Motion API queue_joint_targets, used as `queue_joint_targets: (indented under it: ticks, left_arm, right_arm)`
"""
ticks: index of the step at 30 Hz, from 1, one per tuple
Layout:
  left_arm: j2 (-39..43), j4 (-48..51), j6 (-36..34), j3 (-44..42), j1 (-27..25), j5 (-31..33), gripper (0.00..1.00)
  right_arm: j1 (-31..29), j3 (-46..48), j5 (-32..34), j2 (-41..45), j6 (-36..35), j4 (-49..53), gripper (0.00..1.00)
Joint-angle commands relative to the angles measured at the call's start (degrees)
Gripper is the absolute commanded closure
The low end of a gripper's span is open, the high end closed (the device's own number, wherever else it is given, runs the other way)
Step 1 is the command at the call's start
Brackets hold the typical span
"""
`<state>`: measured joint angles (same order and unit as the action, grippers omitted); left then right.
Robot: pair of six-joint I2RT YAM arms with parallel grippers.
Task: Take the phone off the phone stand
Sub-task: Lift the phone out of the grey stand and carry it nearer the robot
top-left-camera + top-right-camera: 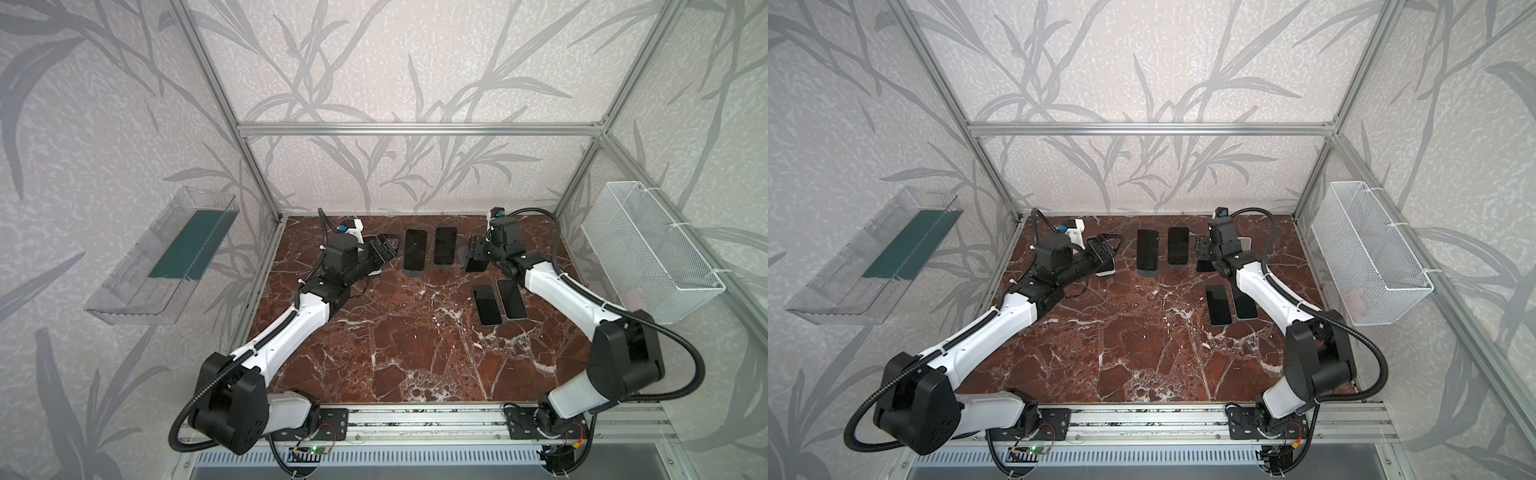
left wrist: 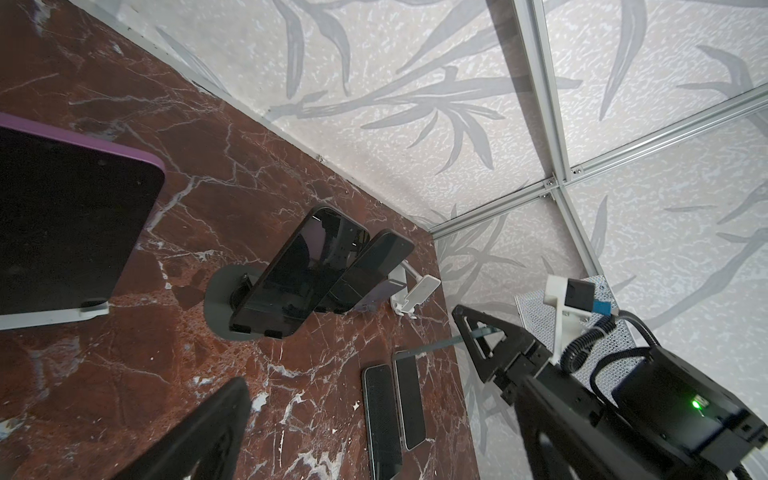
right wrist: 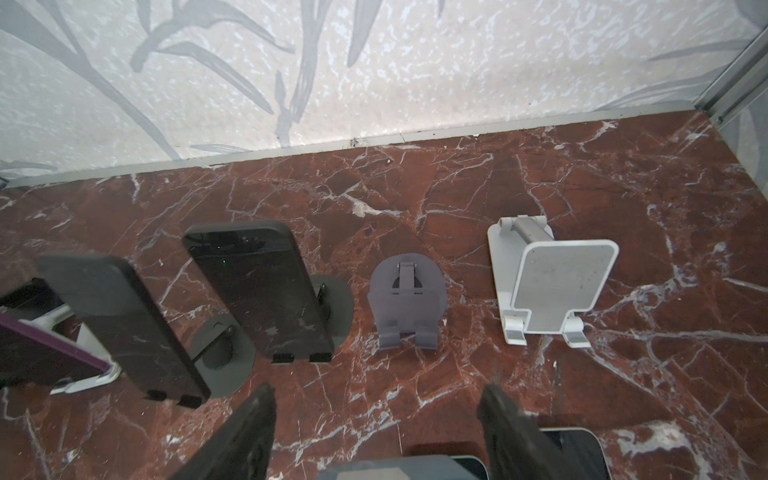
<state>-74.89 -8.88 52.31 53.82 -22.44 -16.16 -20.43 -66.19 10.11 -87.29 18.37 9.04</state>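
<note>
A purple-edged phone (image 2: 62, 228) leans on a white stand (image 2: 50, 318) at the back left of the table. My left gripper (image 1: 384, 249) hovers right beside it, open; one finger (image 2: 208, 428) shows, apart from the phone. Two dark phones (image 1: 414, 251) (image 1: 445, 245) lean on round dark stands (image 1: 413, 273) at the back middle. My right gripper (image 3: 376, 411) holds a phone between its fingers. It faces an empty grey stand (image 3: 405, 299) and an empty white stand (image 3: 557, 286).
Two phones (image 1: 486, 304) (image 1: 512, 299) lie flat on the marble table (image 1: 395, 353) under the right arm. A clear bin (image 1: 166, 257) hangs on the left wall. A white wire basket (image 1: 648, 253) hangs on the right wall.
</note>
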Motion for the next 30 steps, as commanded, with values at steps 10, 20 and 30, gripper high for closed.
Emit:
queue_joint_targets:
  ticks: [10, 20, 30]
  left_arm:
    - [-1.40, -2.18, 1.91, -0.73, 0.20, -1.30, 0.02]
    - [-1.87, -3.72, 3.84, -1.46, 0.12, -1.87, 0.04]
    - [-2.41, -3.77, 4.20, -1.50, -0.13, -2.22, 0.05]
  right_arm:
    - [-9.05, 12.64, 3.05, 15.74, 2.34, 0.26, 0.40]
    - [-12.24, 20.36, 1.10, 24.91, 7.82, 7.54, 0.40]
    - [-15.25, 21.42, -1.70, 19.55, 10.38, 8.06, 0.41]
